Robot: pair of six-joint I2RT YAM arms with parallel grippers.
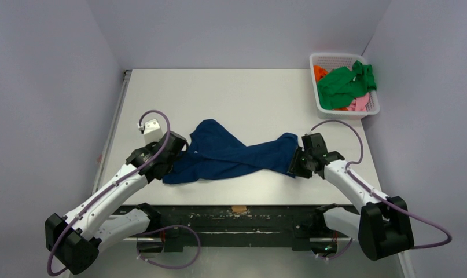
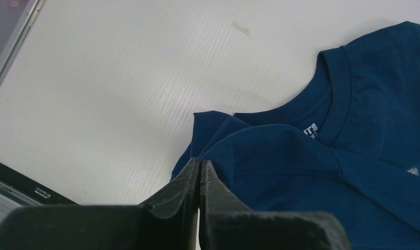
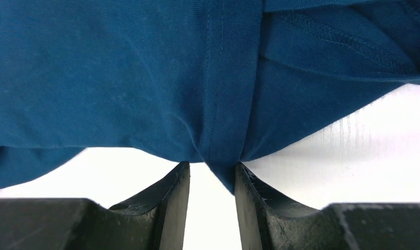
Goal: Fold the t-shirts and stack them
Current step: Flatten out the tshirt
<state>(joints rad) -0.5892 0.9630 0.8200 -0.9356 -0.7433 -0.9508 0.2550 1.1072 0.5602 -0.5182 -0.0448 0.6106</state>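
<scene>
The navy blue t-shirt (image 1: 231, 155) lies twisted and stretched across the middle of the table, between my two grippers. My left gripper (image 1: 176, 152) is at its left end. In the left wrist view the gripper (image 2: 200, 161) is shut, and a fold of the navy shirt (image 2: 312, 172) near the collar rises to its tips. My right gripper (image 1: 297, 162) is at the shirt's right end. In the right wrist view it (image 3: 212, 166) is open, and a hemmed corner of the shirt (image 3: 119, 78) hangs down between the fingers.
A white lattice basket (image 1: 320, 58) stands at the far right corner and holds a green t-shirt (image 1: 344, 84), an orange one (image 1: 319, 72) and a pink one (image 1: 358, 104). The table's metal left edge (image 1: 118, 116) runs beside my left arm.
</scene>
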